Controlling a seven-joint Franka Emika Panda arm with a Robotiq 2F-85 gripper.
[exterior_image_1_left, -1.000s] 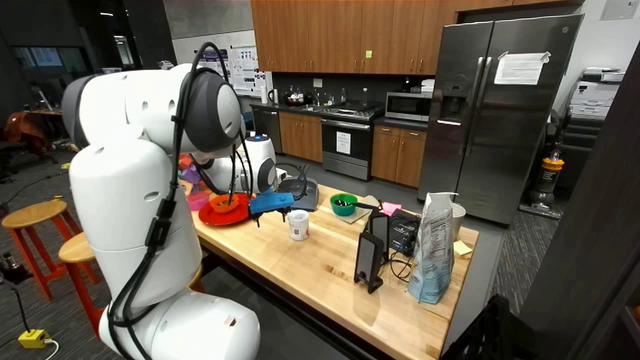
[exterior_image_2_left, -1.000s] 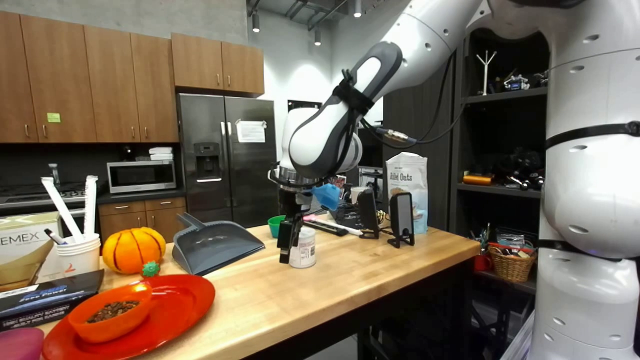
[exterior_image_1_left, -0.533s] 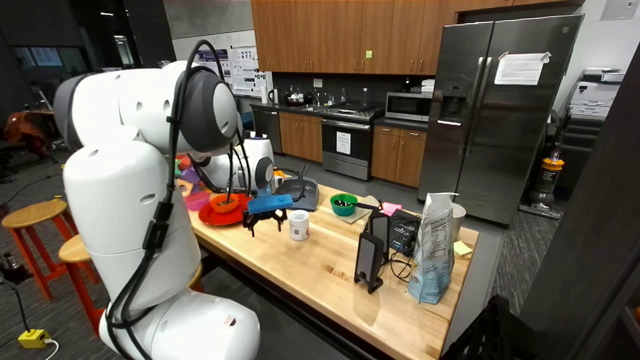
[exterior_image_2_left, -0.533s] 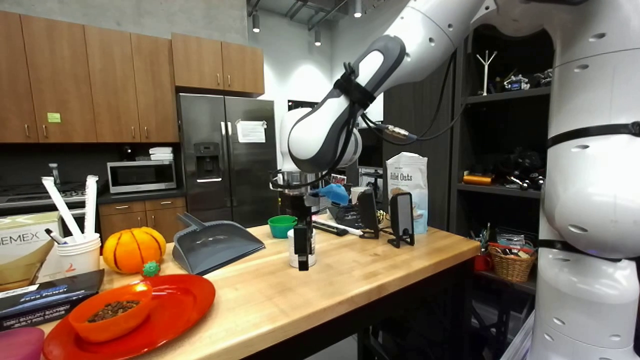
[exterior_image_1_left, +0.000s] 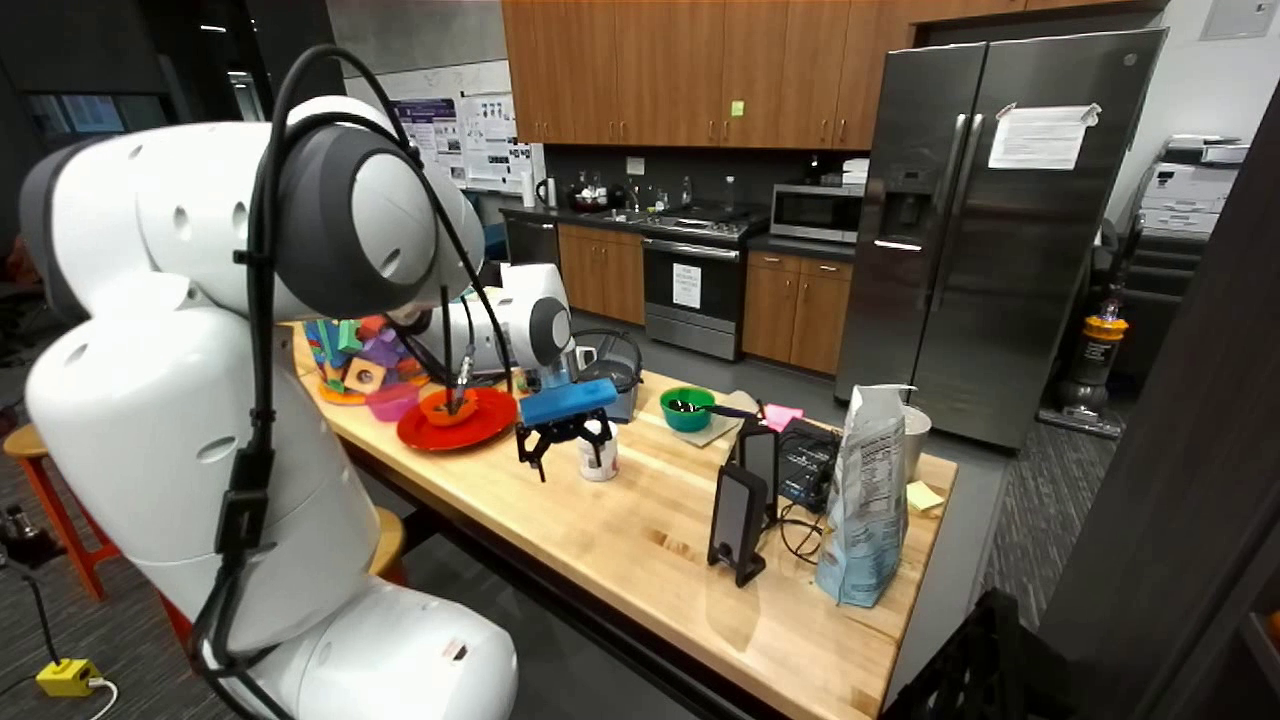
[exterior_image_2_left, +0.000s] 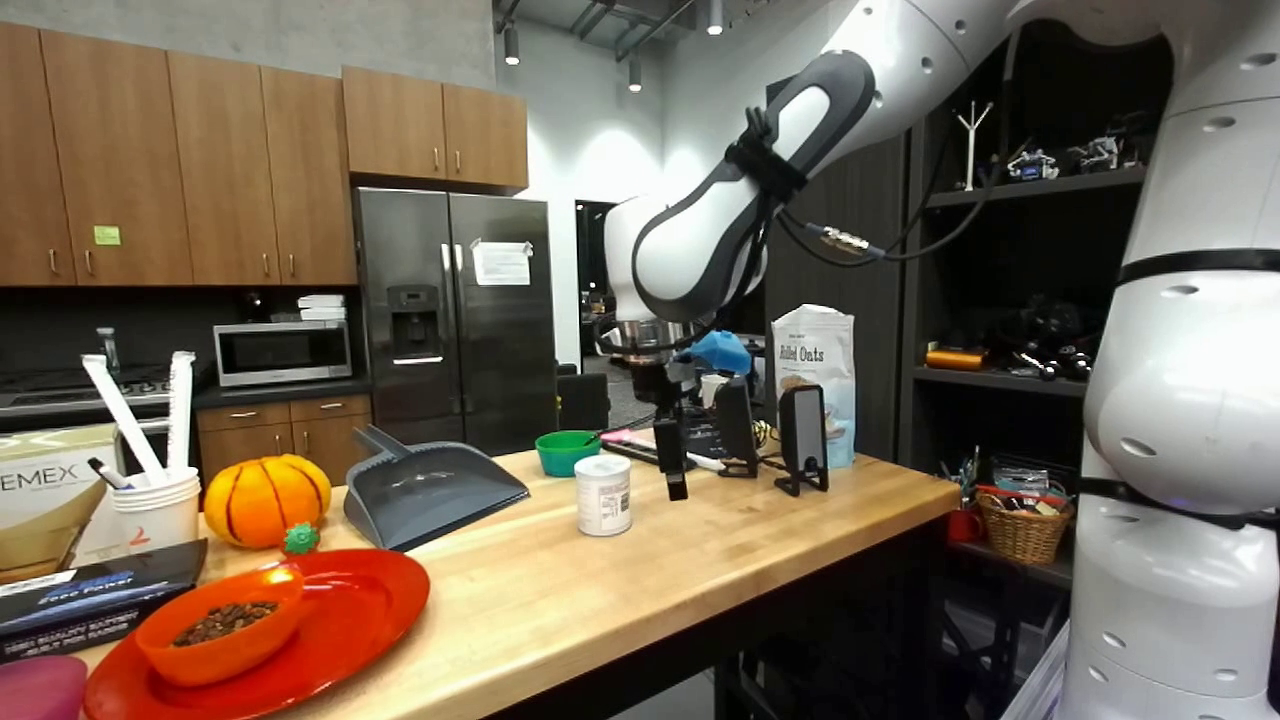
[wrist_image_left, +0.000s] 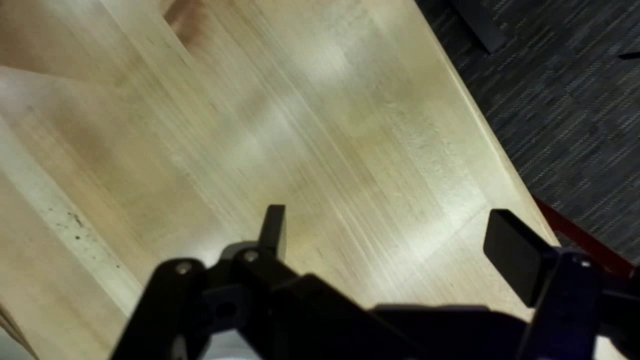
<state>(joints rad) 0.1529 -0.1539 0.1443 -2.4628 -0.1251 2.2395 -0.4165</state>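
My black gripper (wrist_image_left: 387, 220) stands open in the wrist view, its two fingers wide apart with bare wood behind the gap. It hangs above the wooden table (exterior_image_1_left: 640, 540). Nearest to it is a white tub (exterior_image_2_left: 604, 497) with a printed label, upright on the table. In an exterior view the gripper (exterior_image_2_left: 677, 488) appears to the right of the tub, with a gap between them. Elsewhere one finger overlaps the tub (exterior_image_1_left: 600, 467) and hides part of it; contact cannot be told there. A blue piece (exterior_image_1_left: 568, 400) is fixed above the fingers.
A green bowl (exterior_image_2_left: 565, 452), grey dustpan (exterior_image_2_left: 430, 490) and pumpkin (exterior_image_2_left: 268, 500) stand on the table. An orange bowl (exterior_image_2_left: 225, 640) rests on a red plate (exterior_image_2_left: 385, 610). Black speakers (exterior_image_1_left: 737, 520) and an oats bag (exterior_image_1_left: 868, 500) stand opposite. The table edge (wrist_image_left: 485, 125) shows in the wrist view.
The arm has swung and the open gripper has turned. In an exterior view it moved from in front of the tub to its right, uncovering the tub. The tub has not moved.
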